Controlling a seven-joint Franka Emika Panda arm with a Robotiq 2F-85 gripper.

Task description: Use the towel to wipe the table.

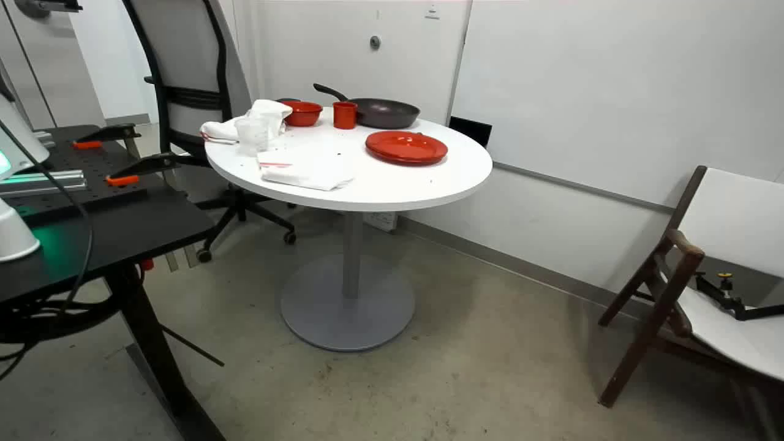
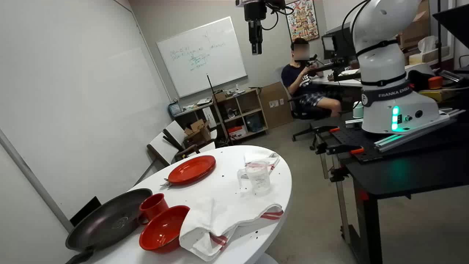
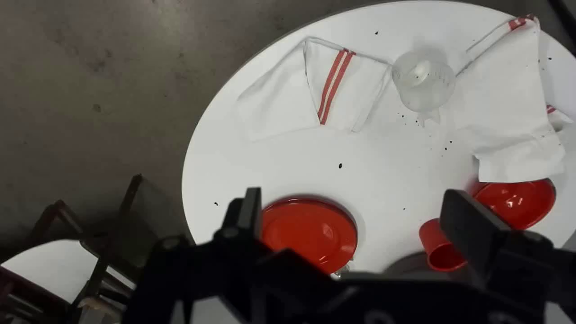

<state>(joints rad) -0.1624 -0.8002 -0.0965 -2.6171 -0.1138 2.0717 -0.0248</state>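
The towel (image 3: 288, 99), a thin white folded cloth with red stripes, lies flat near the edge of the round white table (image 3: 387, 189). It shows in both exterior views (image 1: 303, 174) (image 2: 261, 157); in an exterior view a measuring cup partly hides it. The table's white top (image 1: 392, 184) stands on a grey pedestal and round base. My gripper (image 3: 353, 198) is open, with nothing between its fingers. In an exterior view the gripper (image 2: 256, 51) hangs high above the table, pointing down, well apart from the towel. Dark crumbs dot the tabletop.
A transparent measuring cup (image 3: 423, 83) stands between the towel and a bunched white cloth (image 3: 508, 99). Red plates (image 3: 310, 231), a red cup (image 3: 438, 247), a red bowl (image 3: 517, 202) and a dark pan (image 1: 386, 113) also stand on the table. A black desk (image 1: 122, 226) and chairs are nearby.
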